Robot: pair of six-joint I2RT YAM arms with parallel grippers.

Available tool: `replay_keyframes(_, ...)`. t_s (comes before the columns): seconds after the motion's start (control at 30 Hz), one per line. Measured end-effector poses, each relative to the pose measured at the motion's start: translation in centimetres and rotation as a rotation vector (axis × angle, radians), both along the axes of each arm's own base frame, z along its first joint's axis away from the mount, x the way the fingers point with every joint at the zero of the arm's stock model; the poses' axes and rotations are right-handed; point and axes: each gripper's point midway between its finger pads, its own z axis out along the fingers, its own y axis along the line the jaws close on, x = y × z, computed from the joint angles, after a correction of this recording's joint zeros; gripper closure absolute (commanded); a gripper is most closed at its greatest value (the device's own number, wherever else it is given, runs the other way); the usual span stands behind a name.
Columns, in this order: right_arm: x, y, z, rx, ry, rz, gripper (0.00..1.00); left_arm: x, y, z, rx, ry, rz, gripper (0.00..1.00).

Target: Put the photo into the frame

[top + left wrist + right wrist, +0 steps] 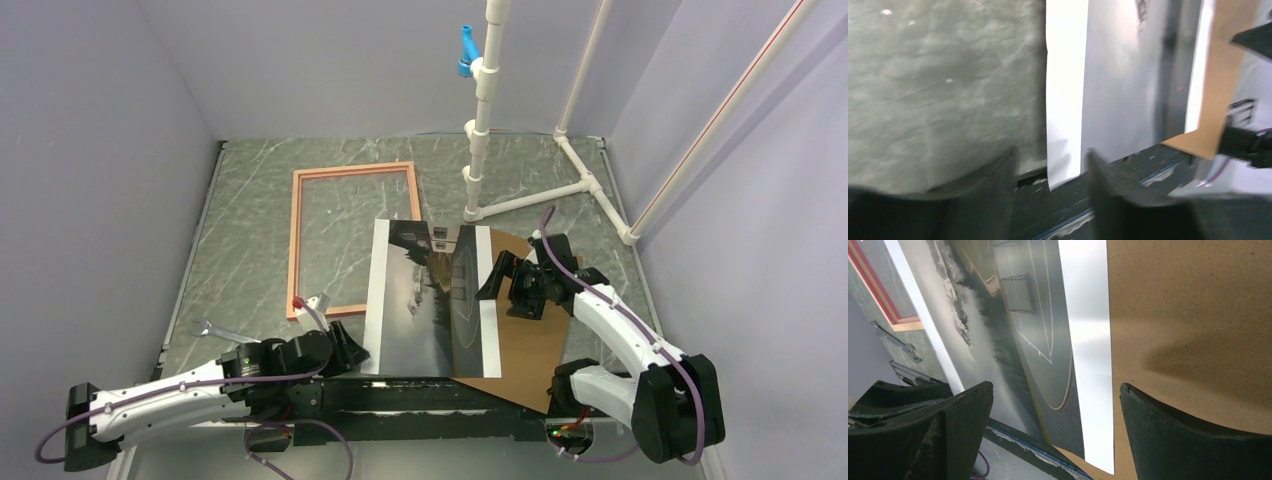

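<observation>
Showing a grey marble table [250,200] with the salmon frame [296,240] flat at left, the photo [420,300] face up across the frame's near right corner and a brown backing board [525,345], the right gripper [1055,387] gaping wide above the photo's right white band, the left gripper [1052,155] parted about its near left corner.

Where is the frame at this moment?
In the top view the frame lies flat on the left half of the table, with nothing inside it. The photo just to its right covers the frame's near right corner.
</observation>
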Motion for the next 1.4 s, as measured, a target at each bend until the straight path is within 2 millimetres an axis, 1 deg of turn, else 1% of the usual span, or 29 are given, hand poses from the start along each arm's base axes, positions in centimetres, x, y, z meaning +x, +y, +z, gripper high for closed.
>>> replay_keyframes(0.03,0.0,0.0,-0.2,-0.006,0.007,0.004,0.00,-0.1,0.5,-0.2,0.022,0.002,0.001,0.11)
replay_keyframes(0.07,-0.1,-0.1,-0.5,-0.012,0.014,0.007,0.00,-0.2,1.2,-0.3,0.053,0.013,0.010,0.03)
replay_keyframes(0.1,-0.1,-0.1,-0.7,-0.017,0.020,0.010,0.00,-0.3,1.7,-0.3,0.083,0.020,0.016,0.01)
replay_keyframes(0.17,-0.1,-0.3,-1.2,-0.030,0.034,0.017,0.00,-0.3,2.5,0.4,0.142,0.026,0.019,0.01)
replay_keyframes(0.23,-0.1,-0.3,-1.7,-0.039,0.049,0.025,0.00,-0.1,2.6,1.7,0.194,0.022,0.016,0.01)
replay_keyframes(0.33,0.0,-0.3,-2.6,-0.051,0.071,0.036,0.00,0.7,1.8,3.4,0.267,0.003,-0.001,0.01)
replay_keyframes(0.4,0.1,-0.2,-3.1,-0.052,0.086,0.042,0.00,1.3,1.2,3.7,0.314,-0.001,-0.015,0.01)
replay_keyframes(0.53,0.9,0.1,-3.0,-0.039,0.073,0.051,0.00,2.9,1.0,2.2,0.405,0.034,-0.020,0.01)
replay_keyframes(0.63,1.4,0.5,-3.1,-0.023,0.065,0.056,0.00,4.5,1.3,0.7,0.397,0.076,-0.008,0.01)
replay_keyframes(0.7,1.6,0.8,-3.2,-0.009,0.062,0.062,0.00,5.1,1.4,-0.1,0.373,0.091,-0.013,0.01)
replay_keyframes(0.77,1.9,1.1,-3.1,0.011,0.055,0.068,0.00,5.5,1.2,-0.7,0.330,0.098,-0.027,0.03)
replay_keyframes(0.9,2.4,1.7,-2.9,0.048,0.037,0.076,0.00,6.5,0.6,-1.5,0.188,0.089,-0.047,0.10)
replay_keyframes(1.03,2.5,2.4,-2.8,0.094,0.018,0.084,0.00,7.4,-0.6,-0.7,0.049,0.046,-0.080,0.17)
replay_keyframes(1.17,2.5,3.1,-2.7,0.132,0.005,0.095,0.00,7.5,-1.7,-0.1,-0.051,0.010,-0.133,0.30)
replay_keyframes(1.27,2.6,3.6,-2.7,0.150,0.007,0.104,0.00,7.5,-2.1,0.4,-0.090,-0.009,-0.160,0.42)
replay_keyframes(1.37,2.5,4.3,-2.6,0.164,0.000,0.127,0.00,7.5,-2.5,1.3,-0.114,-0.038,-0.183,0.50)
replay_keyframes(1.4,2.5,4.4,-2.6,0.165,-0.002,0.131,0.00,7.4,-2.5,1.6,-0.117,-0.049,-0.185,0.54)
